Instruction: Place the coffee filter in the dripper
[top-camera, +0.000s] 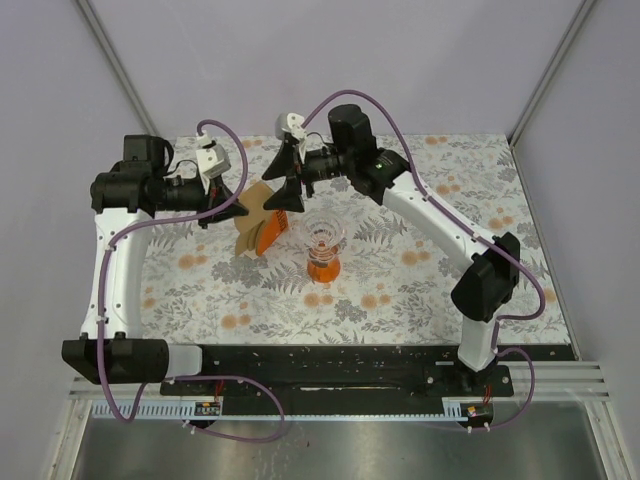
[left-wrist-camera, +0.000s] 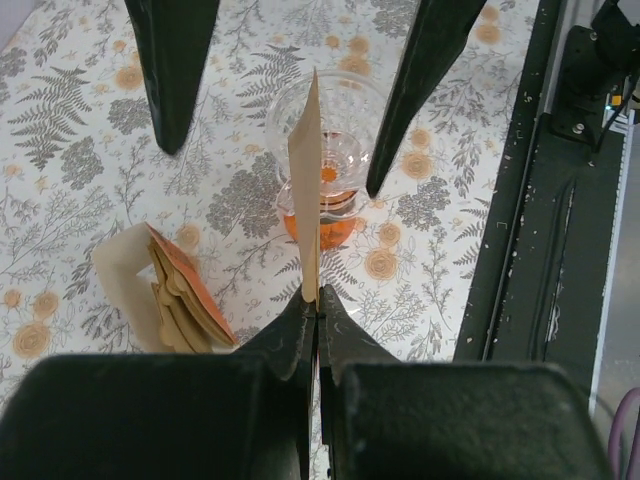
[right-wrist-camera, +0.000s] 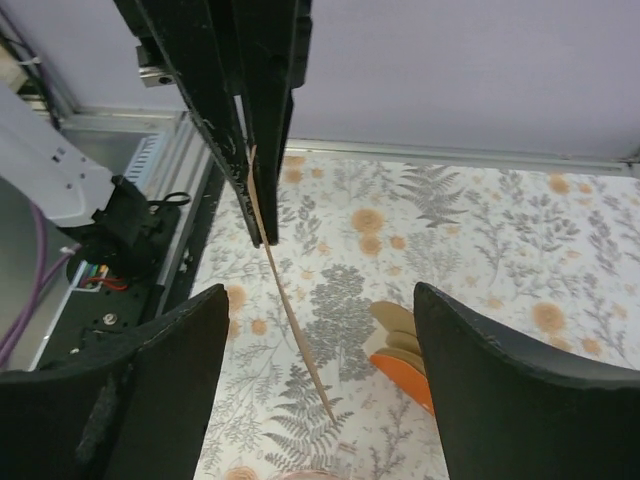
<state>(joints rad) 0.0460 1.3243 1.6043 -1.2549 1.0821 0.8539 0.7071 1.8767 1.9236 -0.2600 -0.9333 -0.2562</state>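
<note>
**Status.** The left end effector (left-wrist-camera: 317, 305) is closed on one edge of the coffee filter (left-wrist-camera: 306, 190). The filter is a single flat sheet of light-brown paper, seen edge-on and held in the air above the bench (left-wrist-camera: 80, 120). Below and to one side lies the bundle of filters (left-wrist-camera: 180, 295) in its orange holder. Beyond it stands the dripper (left-wrist-camera: 345, 150), upright and without a filter in it. The overhead view places the held filter left of the dripper, not over its mouth. Farthest out, the right end effector (right-wrist-camera: 320, 300) is open, with one finger on each side of the sheet and neither touching it.

**Hazards.**

1. **Filter stays flat.** If the right fingers close across both faces, the layers are pressed together and the sheet cannot spread into a cone. It will then sit on the rim rather than seat inside.
2. **Tear or crease.** The paper looks thin. Two end effectors pulling in different directions can rip or buckle it.
3. **Drop.** If the left pinch releases before the right grip is secure, the sheet falls, probably onto or near the bundle, where it is hard to single out.
4. **Tip-over.** The dripper looks light and narrow at its orange base. A finger or a stiff paper edge pushing on the rim can tilt or shift it.
</note>
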